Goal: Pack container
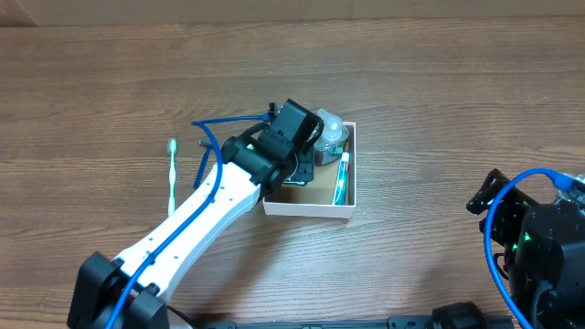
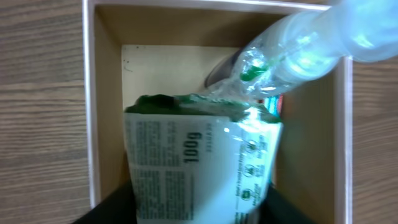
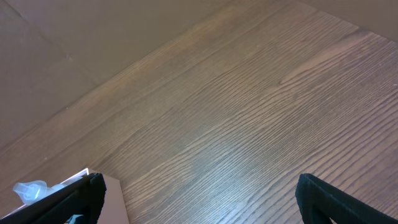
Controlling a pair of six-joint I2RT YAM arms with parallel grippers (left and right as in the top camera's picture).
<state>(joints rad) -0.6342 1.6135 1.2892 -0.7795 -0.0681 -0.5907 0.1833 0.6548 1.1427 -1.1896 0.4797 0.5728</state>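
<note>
The container (image 1: 311, 211) is a square white-walled box with a brown inside, at the table's middle. My left gripper (image 1: 297, 163) is over it, letting go of a white and green packet (image 2: 186, 168) marked 100g, inside the container's walls (image 2: 91, 124). A clear plastic bottle (image 2: 311, 40) stands in the far part of the container, also seen from overhead (image 1: 331, 133). A red and teal tube (image 1: 343, 178) lies along the right wall. My right gripper (image 1: 486, 195) is open and empty at the right, far from the container; its wrist view (image 3: 199, 202) shows bare table between the fingers.
A light green toothbrush (image 1: 172, 178) lies on the wooden table left of the left arm. A corner of the container (image 3: 112, 186) shows at the lower left of the right wrist view. A brown wall runs behind the table's far edge.
</note>
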